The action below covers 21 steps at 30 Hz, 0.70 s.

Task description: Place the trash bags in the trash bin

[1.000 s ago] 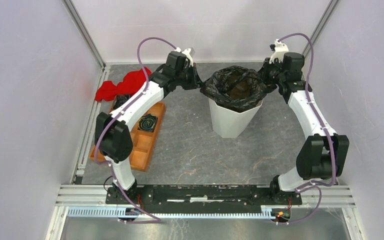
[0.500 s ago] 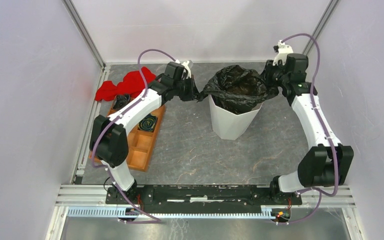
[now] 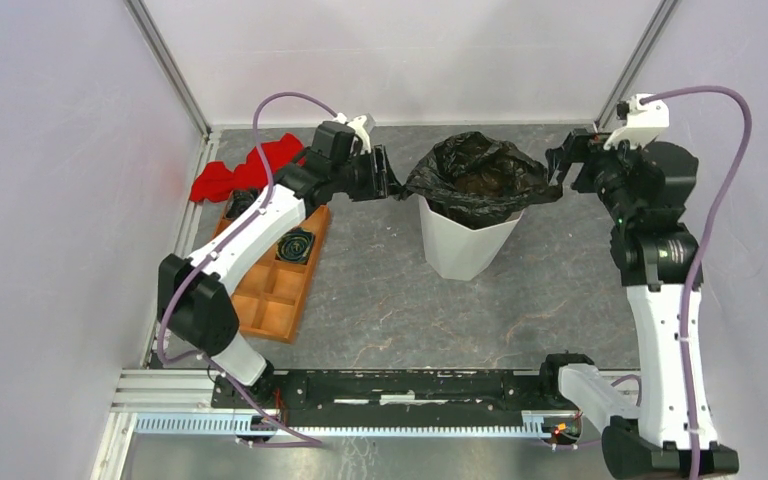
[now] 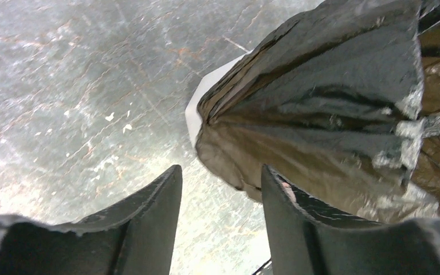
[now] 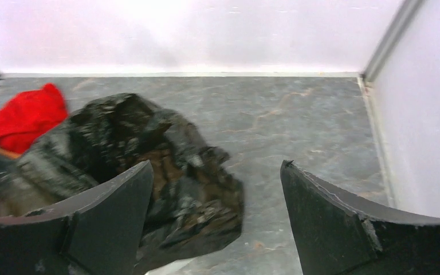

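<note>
Top view: the bag [image 3: 475, 178] lines the bin [image 3: 460, 245] at the bench's [image 3: 380, 300] 12 o'clock. The left gripper [image 3: 388, 183], at the bin's 9 o'clock, is released. Its wrist view shows the bag's bunched corner just ahead. The right gripper [image 3: 563, 165], at 3 o'clock, gapes empty.

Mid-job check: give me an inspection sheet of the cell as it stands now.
Surface: grey marbled table, scuffed.
Job's things: black trash bag sits in white trash bin, rim draped over the mouth.
Clutter: red cloth far left; orange tray near it.
Grippers: left gripper jaws open, bag's edge just beyond; right gripper jaws wide open, empty.
Cables: purple cables loop off both arms.
Surroundings: white walls, metal frame posts.
</note>
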### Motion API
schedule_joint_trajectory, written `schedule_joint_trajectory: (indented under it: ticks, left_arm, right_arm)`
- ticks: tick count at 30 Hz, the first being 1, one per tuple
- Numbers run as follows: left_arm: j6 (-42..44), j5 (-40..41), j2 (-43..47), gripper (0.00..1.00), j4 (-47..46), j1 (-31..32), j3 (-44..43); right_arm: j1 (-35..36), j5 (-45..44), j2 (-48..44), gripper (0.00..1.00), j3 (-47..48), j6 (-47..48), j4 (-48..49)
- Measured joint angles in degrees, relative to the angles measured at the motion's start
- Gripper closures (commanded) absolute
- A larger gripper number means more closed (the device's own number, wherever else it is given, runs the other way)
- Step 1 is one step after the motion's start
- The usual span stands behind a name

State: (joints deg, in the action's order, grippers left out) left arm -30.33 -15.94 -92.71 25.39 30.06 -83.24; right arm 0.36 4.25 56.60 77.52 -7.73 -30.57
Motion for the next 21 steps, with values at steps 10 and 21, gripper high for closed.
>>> schedule_joint_trajectory:
  ticks: [10,21]
  left_arm:
    - [1.36,3.37,17.29,0.0,3.8,-0.11,4.74]
    - [-13.64,-9.79,20.76,0.0,-17.25,-0.09,15.04]
  right_arm:
    - [0.0,5.95,-10.56,0.08,-10.32,-8.92,1.33]
    - [0.0,-7.96,-15.39,0.31,-23.08,-19.47,11.15]
